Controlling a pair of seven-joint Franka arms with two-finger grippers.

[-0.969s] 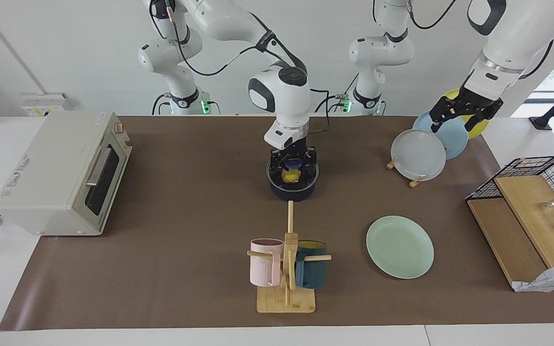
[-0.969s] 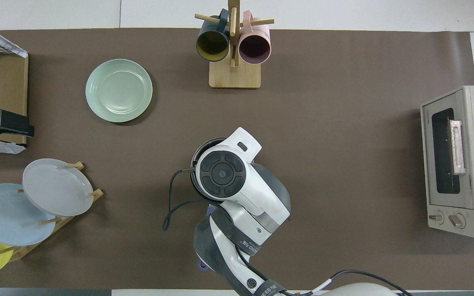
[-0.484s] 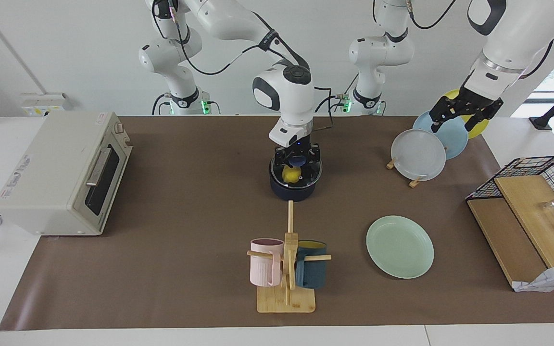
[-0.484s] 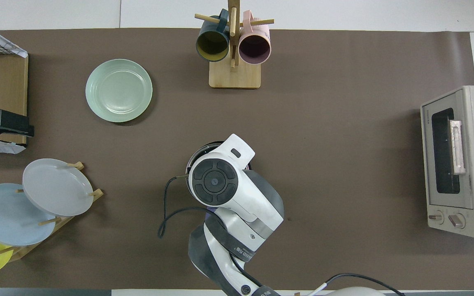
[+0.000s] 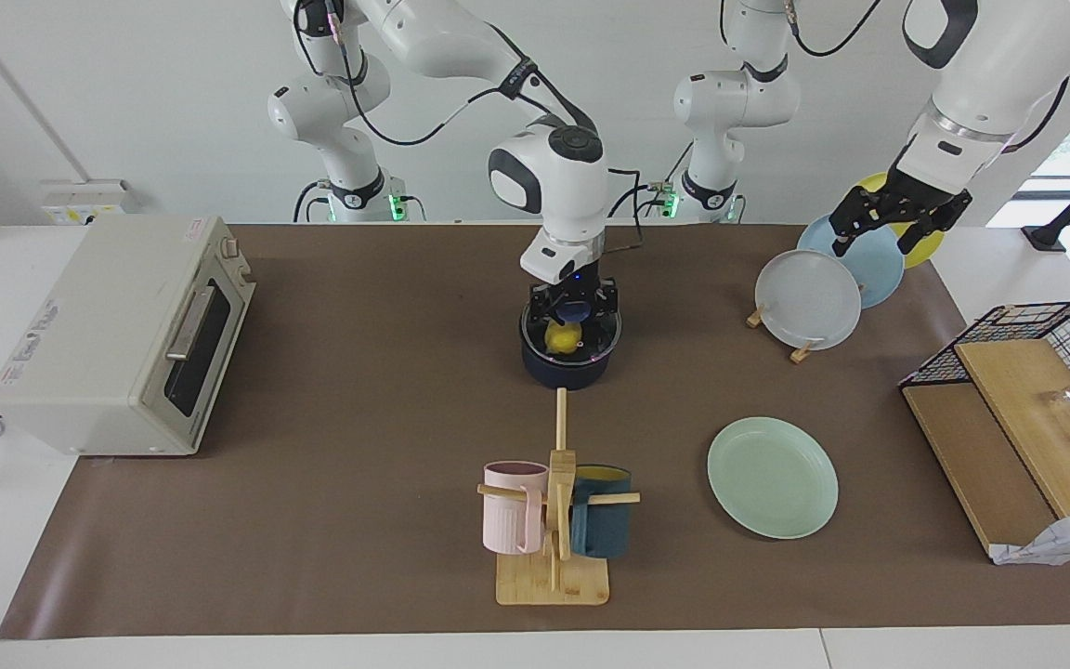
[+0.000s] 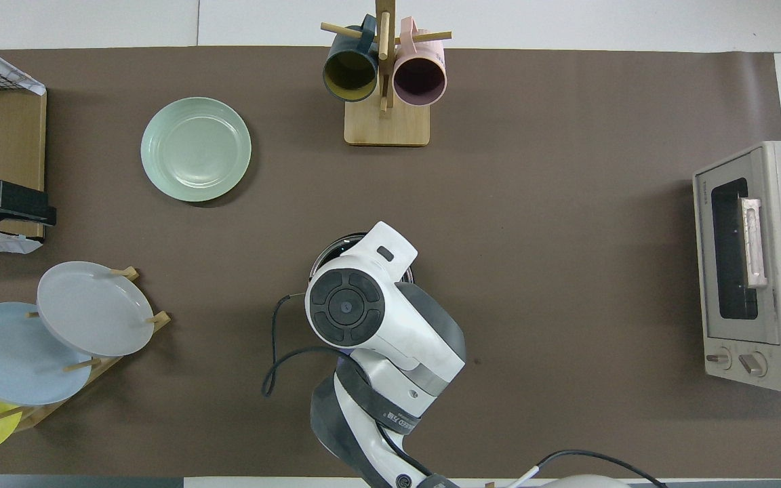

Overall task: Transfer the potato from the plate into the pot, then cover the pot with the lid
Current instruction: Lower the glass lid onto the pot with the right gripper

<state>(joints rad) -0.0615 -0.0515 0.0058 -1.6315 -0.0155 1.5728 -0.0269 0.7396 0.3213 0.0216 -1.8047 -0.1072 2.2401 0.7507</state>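
We see the right pincer (image 5: 571, 314) pinching the lid's (image 5: 572, 334) knob, the lid low on the pot (image 5: 566, 370) at mid-tabletop. To finish well, we judge, it should seat the rim level all round before letting go. The potato (image 5: 561, 340) lies inside the pot; the plate (image 5: 773, 477) sits empty. The left pincer (image 5: 886, 221) waits, spread, over the plate rack (image 5: 804, 351).

A yellow potato (image 5: 562, 341) sits in the navy pot (image 5: 566, 369); the plate (image 5: 772, 477) is pale mint-green.
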